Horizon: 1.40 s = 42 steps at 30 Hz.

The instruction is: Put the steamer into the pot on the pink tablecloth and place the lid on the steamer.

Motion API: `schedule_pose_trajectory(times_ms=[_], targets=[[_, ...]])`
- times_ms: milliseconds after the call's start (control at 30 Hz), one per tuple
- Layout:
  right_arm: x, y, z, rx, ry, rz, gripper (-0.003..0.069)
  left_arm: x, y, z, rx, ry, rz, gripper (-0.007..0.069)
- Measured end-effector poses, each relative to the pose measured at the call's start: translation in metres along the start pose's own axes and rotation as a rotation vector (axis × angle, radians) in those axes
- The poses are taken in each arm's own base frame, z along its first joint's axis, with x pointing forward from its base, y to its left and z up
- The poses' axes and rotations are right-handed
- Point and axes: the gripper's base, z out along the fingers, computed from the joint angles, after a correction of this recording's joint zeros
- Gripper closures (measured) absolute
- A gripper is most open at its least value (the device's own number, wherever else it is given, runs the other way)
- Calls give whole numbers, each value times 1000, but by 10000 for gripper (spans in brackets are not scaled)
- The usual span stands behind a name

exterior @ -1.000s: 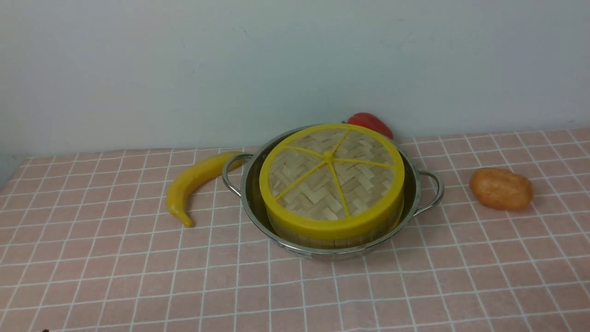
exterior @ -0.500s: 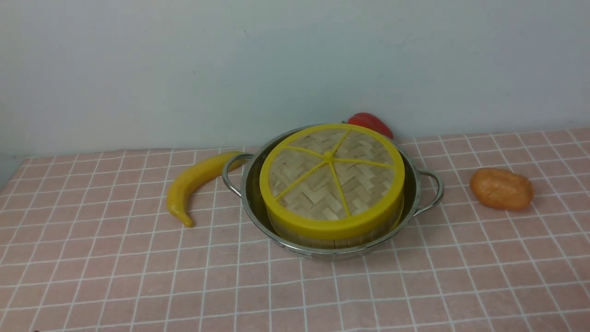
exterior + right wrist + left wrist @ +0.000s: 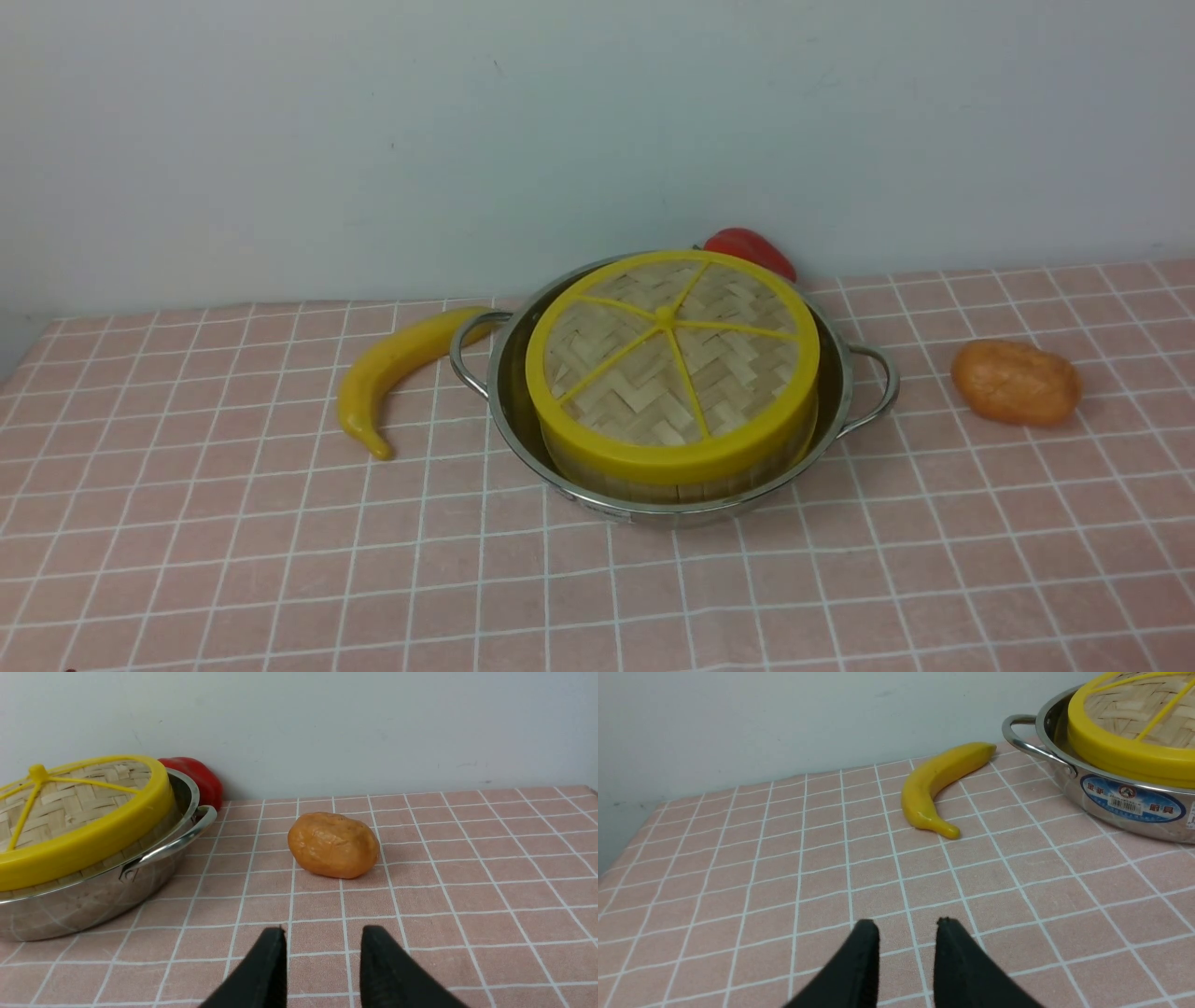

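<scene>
Lid (image 3: 672, 359): sits on the steamer (image 3: 672, 478) inside the pot (image 3: 509, 411), mid pink tablecloth (image 3: 280, 560).
Left gripper (image 3: 906, 926): jaws apart, empty.
Right gripper (image 3: 322, 933): jaws apart, empty.
Flanks: banana (image 3: 392, 373) by left handle; orange lump (image 3: 1016, 381) apart, right.

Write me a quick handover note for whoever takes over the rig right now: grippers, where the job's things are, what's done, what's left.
Left gripper: open, empty, low over the pink tablecloth, short of the banana.
Right gripper: open, empty, short of the orange toy potato.
Pot: on the tablecloth, mid-table.
Steamer: sitting inside the pot.
Lid: on top of the steamer, tilted slightly towards the camera.
Done: steamer in pot, lid on.
Left: nothing obvious; perhaps check that the lid is seated evenly.
</scene>
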Motion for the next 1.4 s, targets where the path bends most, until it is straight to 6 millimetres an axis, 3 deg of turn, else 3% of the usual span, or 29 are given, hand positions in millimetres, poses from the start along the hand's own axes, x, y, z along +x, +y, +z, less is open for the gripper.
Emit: schedule_pose_trajectory(times_ms=[1400], targets=[[0, 0, 0, 0, 0, 0, 416, 0, 0, 0, 0, 0, 5, 391]])
